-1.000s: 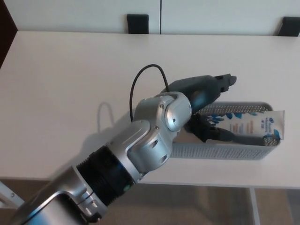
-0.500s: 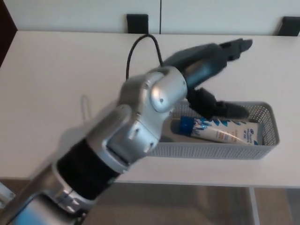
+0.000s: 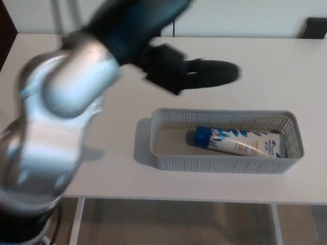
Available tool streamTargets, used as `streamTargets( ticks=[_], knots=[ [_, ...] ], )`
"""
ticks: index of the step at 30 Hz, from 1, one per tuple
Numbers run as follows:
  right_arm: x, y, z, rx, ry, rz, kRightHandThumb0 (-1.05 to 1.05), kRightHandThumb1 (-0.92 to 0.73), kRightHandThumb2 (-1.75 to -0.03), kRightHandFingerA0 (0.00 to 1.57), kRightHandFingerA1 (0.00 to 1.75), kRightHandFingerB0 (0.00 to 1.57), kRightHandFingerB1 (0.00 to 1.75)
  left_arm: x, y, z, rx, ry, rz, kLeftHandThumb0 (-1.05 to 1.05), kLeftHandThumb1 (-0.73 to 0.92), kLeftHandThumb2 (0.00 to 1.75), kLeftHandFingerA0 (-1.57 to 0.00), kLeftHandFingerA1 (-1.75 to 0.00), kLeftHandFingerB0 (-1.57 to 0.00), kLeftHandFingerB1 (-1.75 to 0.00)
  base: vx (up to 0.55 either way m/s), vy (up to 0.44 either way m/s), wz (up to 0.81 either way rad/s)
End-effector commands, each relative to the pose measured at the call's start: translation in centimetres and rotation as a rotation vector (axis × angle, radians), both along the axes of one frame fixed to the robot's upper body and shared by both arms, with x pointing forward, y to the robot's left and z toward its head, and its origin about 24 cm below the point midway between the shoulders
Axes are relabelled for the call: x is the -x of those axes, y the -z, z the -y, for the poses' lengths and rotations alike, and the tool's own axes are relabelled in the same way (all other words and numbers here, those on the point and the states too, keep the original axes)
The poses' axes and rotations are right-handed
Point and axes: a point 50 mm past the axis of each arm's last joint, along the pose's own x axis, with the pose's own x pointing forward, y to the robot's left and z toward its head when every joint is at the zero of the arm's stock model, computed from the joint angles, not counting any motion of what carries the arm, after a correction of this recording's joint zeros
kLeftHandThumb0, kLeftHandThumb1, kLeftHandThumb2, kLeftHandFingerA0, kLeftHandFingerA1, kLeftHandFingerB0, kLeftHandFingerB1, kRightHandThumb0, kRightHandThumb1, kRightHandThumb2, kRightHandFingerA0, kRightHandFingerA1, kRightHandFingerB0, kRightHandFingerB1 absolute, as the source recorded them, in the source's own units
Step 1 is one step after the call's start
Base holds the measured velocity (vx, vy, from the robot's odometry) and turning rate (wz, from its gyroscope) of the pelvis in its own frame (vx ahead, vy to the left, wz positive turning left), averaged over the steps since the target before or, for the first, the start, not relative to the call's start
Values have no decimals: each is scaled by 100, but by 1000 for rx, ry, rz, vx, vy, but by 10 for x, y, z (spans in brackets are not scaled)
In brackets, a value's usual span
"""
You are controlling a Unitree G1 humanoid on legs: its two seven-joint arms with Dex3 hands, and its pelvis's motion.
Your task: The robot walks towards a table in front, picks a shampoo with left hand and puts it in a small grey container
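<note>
- One tube of shampoo point(image 3: 237, 143) lies flat inside the small grey container point(image 3: 219, 164) in the head view, and nothing grips it.
- Its long axis runs along the container's length, nearly left to right across the picture, with a slight slant.
- The blue cap point(image 3: 203, 135) points to picture left and sits a little farther from the camera. The flat white tail end lies to the lower right, near the container's right end wall.
- The tube takes up the middle and right part of the container's floor.
- The container is a long mesh basket with rounded corners. It stands near the front edge of the white bench point(image 3: 286, 66), with its long side parallel to that edge.
- The left hand point(image 3: 186, 74) hangs above the bench behind the container, well apart from the tube. It is a dark blur, so I cannot tell whether it is open or closed.
- The silver left arm point(image 3: 61, 102), also blurred, fills the picture's left side.
- A black object point(image 3: 314, 28) sits at the bench's far right edge.
</note>
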Motion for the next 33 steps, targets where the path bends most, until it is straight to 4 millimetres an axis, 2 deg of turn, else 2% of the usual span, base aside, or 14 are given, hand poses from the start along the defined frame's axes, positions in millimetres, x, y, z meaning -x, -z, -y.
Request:
streamTargets(
  ticks=[1,2,3,8,9,13,17,18,19,24,25,26,27,33],
  knots=[
    [3,-9,19,20,62,-6,-36,-71,-61,60,45,48,38,74,24,-60,89,114,-56,-71,44,84,-6,-38,-4,-31,0,0,0],
    [5,-8,19,16,66,-5,-37,-73,-62,59,44,49,38,83,35,-68,116,116,-101,-36,22,86,0,-49,0,-48,0,0,0],
    [10,-6,19,18,75,-6,-36,-72,-62,60,42,50,38,98,55,-80,168,112,-204,-36,23,86,0,-49,0,-48,0,0,0],
    [14,-3,20,26,89,-11,-36,-72,-62,60,42,50,38,112,68,-88,200,110,-291,-36,23,86,0,-49,0,-48,0,0,0],
    [22,2,16,28,95,-26,-36,-71,-62,62,43,49,38,131,95,-106,228,79,-451,-72,53,57,-21,-33,-22,-28,0,0,0],
    [41,8,20,26,132,-58,-37,-69,-61,65,45,48,37,180,142,-139,261,-51,-816,-73,50,57,-28,-33,-30,-31,0,0,0],
    [44,8,21,26,132,-64,-37,-69,-61,65,45,48,37,191,150,-147,250,-60,-878,-73,50,57,-28,-33,-30,-31,0,0,0],
    [52,11,21,36,118,-88,-37,-69,-61,64,45,50,38,210,165,-167,218,-62,-1006,-70,43,79,-31,-45,-27,-41,0,0,0],
    [52,11,21,44,115,-91,-38,-69,-61,65,45,50,38,215,172,-175,209,-62,-1039,-65,50,56,-36,-36,-34,-32,0,0,0],
    [54,11,21,42,121,-92,-38,-69,-61,64,45,51,38,221,176,-180,197,-57,-1075,-64,50,56,-37,-35,-33,-31,0,0,0],
    [58,13,21,36,128,-98,-37,-69,-61,67,48,52,39,225,185,-190,152,-101,-1163,-53,36,76,-40,-51,-27,-42,0,0,0],
    [64,15,21,28,139,-107,-37,-69,-61,67,48,52,39,233,197,-205,74,-166,-1295,-53,36,76,-40,-51,-27,-42,0,0,0],
    [64,15,21,30,126,-109,-37,-69,-62,62,45,51,39,233,201,-209,65,-170,-1317,-51,47,54,-40,-38,-38,-32,0,0,0],
    [58,13,21,33,98,-105,-38,-69,-62,64,48,52,40,230,229,-230,44,-288,-1394,-58,39,70,-42,-49,-34,-43,0,0,0]
  ],
)
